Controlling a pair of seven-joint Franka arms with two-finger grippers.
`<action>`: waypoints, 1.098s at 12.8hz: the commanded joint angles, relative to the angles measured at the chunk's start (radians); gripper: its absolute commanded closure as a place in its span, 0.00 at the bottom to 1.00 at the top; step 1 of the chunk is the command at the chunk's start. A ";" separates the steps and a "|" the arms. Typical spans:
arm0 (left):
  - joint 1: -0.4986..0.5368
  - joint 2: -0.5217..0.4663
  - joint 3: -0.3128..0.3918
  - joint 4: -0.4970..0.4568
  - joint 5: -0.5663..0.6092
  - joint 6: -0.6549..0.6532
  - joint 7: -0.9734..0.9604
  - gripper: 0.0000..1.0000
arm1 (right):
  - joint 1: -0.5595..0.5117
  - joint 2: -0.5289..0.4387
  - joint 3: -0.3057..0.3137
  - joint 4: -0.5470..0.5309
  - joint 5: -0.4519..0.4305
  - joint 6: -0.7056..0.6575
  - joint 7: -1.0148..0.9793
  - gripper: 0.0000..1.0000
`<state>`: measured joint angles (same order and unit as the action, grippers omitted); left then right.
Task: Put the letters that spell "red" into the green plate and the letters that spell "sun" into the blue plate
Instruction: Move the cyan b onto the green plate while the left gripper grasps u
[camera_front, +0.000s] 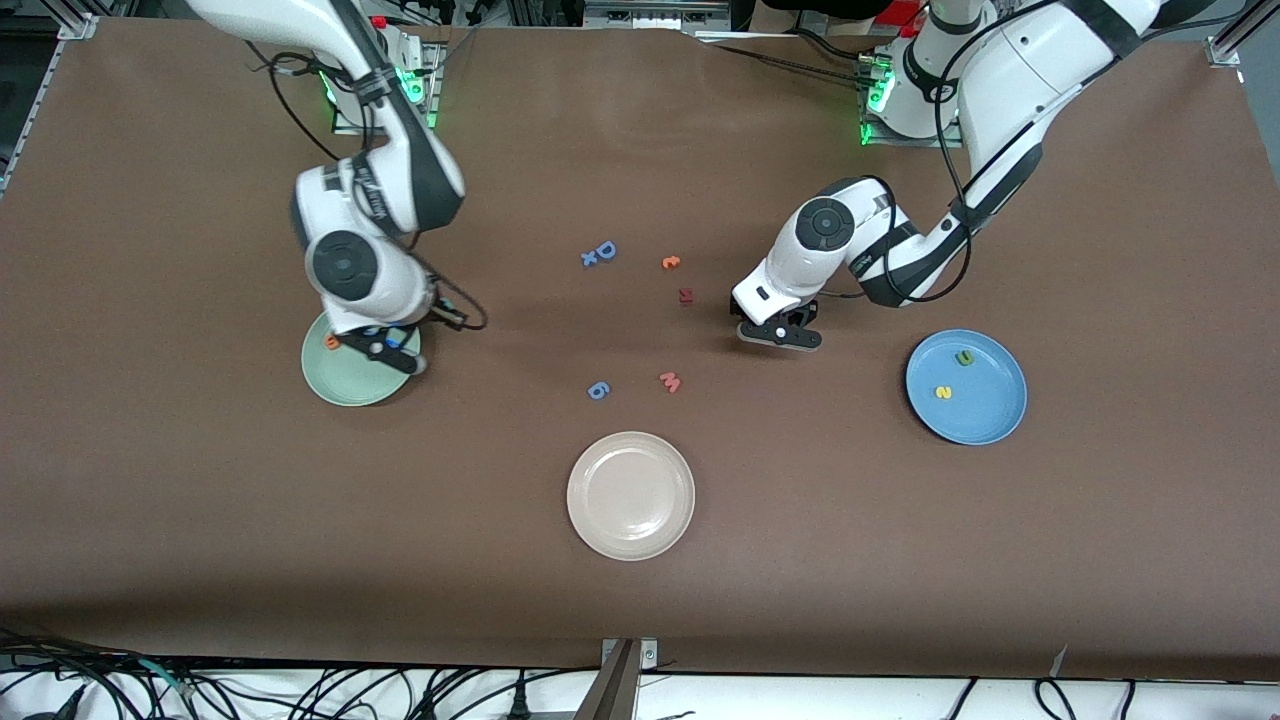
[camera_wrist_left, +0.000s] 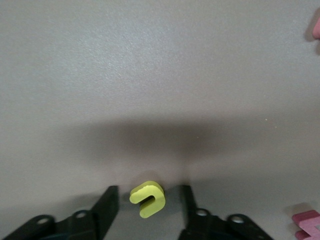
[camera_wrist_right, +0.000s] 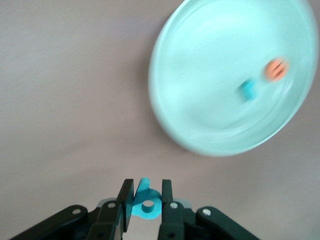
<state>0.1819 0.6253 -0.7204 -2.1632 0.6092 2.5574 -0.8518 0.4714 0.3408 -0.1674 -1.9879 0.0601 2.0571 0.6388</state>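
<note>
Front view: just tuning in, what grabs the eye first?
The right end effector over the green plate, pinching a teal d; an orange e and teal r already lie inside. The left end effector straddles a yellow n on the table.

Teal d (camera_wrist_right: 145, 204) gripped; yellow n (camera_wrist_left: 148, 199) on table.

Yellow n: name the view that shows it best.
Left wrist view: the yellow n lies on the table between the left gripper's fingers, shape clear. The front view hides it under that gripper. The right wrist view doesn't show it.
</note>
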 joint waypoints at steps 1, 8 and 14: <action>-0.005 -0.004 -0.008 0.002 0.043 -0.014 -0.082 0.94 | 0.001 -0.013 -0.101 -0.075 0.007 0.024 -0.210 0.87; 0.039 -0.076 -0.063 0.037 0.031 -0.201 -0.024 1.00 | -0.008 0.063 -0.130 -0.181 0.130 0.241 -0.384 0.78; 0.293 -0.076 -0.192 0.107 -0.100 -0.402 0.391 1.00 | -0.022 -0.012 -0.161 -0.083 0.130 0.117 -0.407 0.01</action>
<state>0.4027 0.5625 -0.8838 -2.0808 0.5687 2.2252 -0.6278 0.4562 0.3873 -0.3093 -2.1265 0.1669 2.2749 0.2650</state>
